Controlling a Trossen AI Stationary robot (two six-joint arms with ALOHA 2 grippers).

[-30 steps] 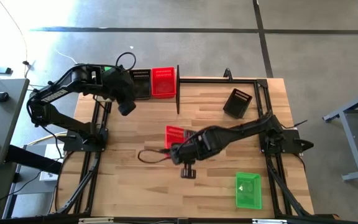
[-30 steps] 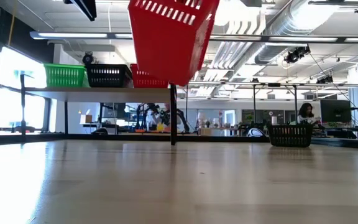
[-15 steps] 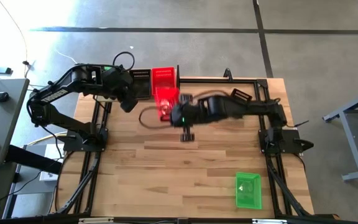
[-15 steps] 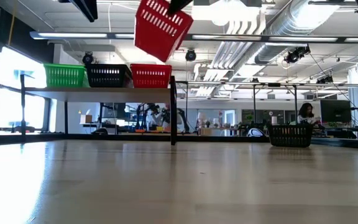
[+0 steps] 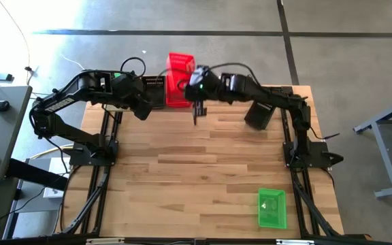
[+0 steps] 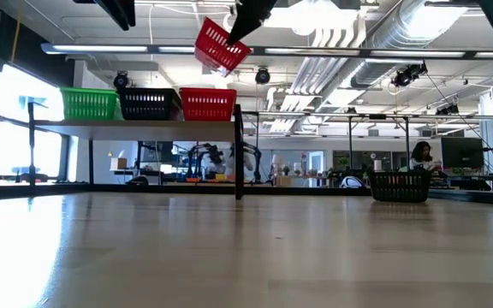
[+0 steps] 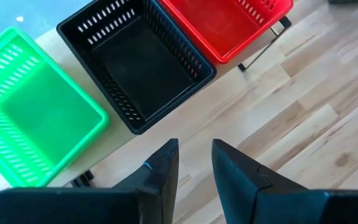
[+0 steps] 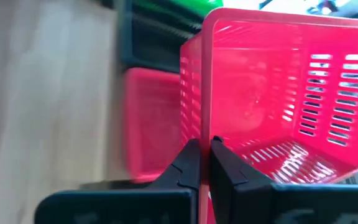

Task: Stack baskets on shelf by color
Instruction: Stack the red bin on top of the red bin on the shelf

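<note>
One red basket hangs pinched in the right claw above the shelf.

High view: we look straight down on whole table, both arm bases in frame, floor around it.

Low view: we sit at tabletop height, facing level across table toward shelf and room behind.

Left wrist view: we look down past own fingers, close over shelf baskets.

Right wrist view: very close, red basket fills right half of frame; facing direction seems downward, hard to judge.

Shared: shelf appears in high, low and left wrist views; red basket in high, low, right wrist.
</note>
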